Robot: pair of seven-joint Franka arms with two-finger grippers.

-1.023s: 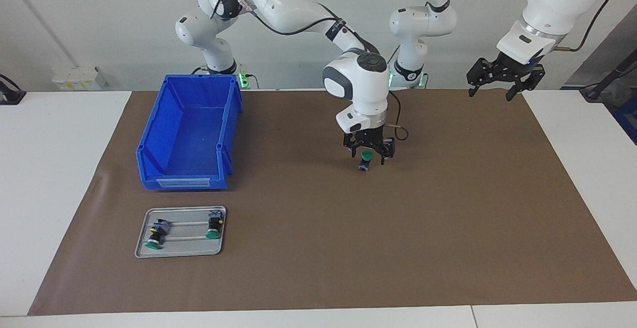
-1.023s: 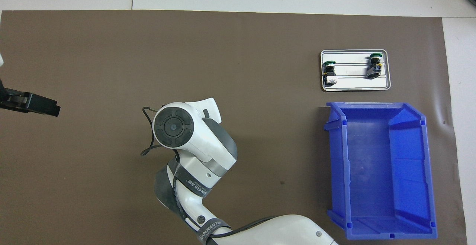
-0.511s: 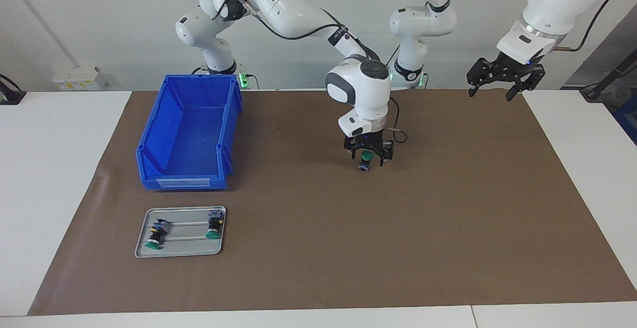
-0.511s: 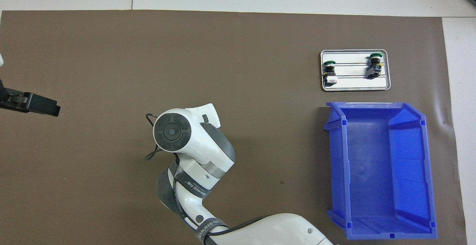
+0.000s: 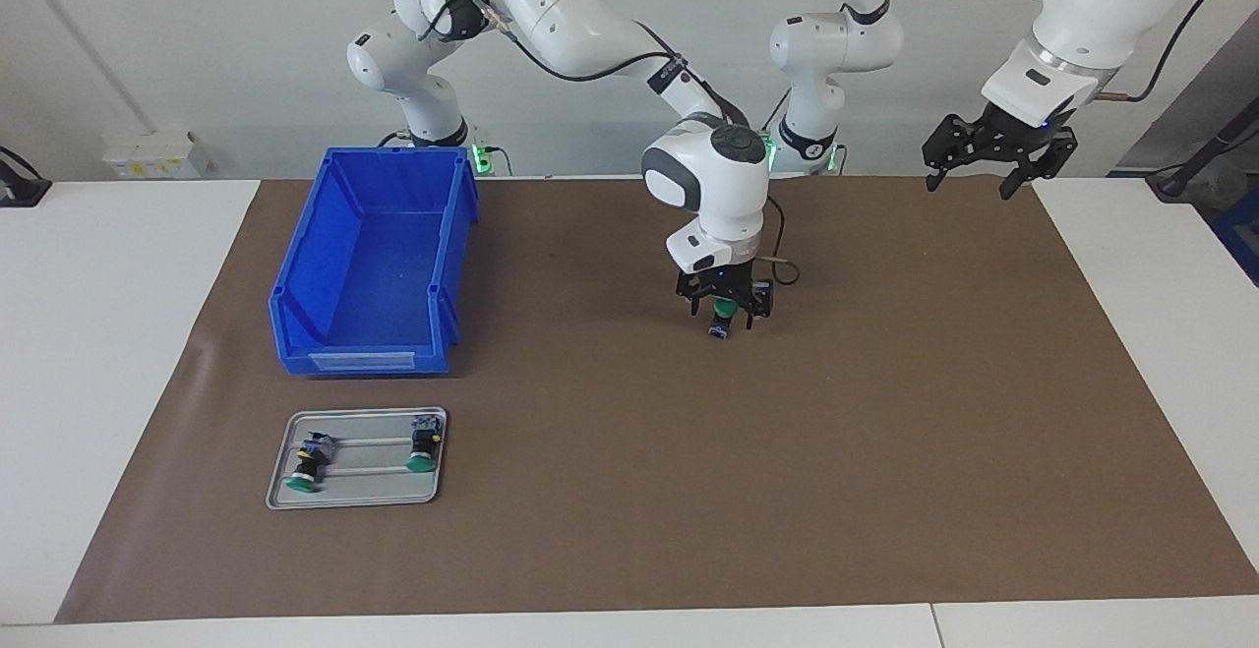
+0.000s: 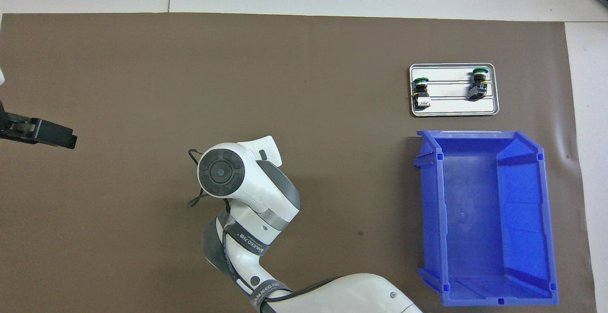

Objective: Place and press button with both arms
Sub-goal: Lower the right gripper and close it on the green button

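My right gripper (image 5: 724,316) hangs over the middle of the brown mat, open over the button (image 5: 725,311). The button's green cap is up and its blue terminal end points down, just at the mat's surface. In the overhead view the right wrist (image 6: 221,171) hides both the gripper and the button. My left gripper (image 5: 972,181) is open and empty, raised over the mat's corner at the left arm's end; its tip shows in the overhead view (image 6: 47,135). That arm waits.
A metal tray (image 5: 354,500) (image 6: 453,111) with two more green-capped buttons lies toward the right arm's end. A blue bin (image 5: 295,274) (image 6: 430,208) stands beside it, nearer the robots. White tabletop borders the mat.
My right wrist has shifted a little toward the robots and stands straighter over the button, which has barely moved. The left arm has not moved.
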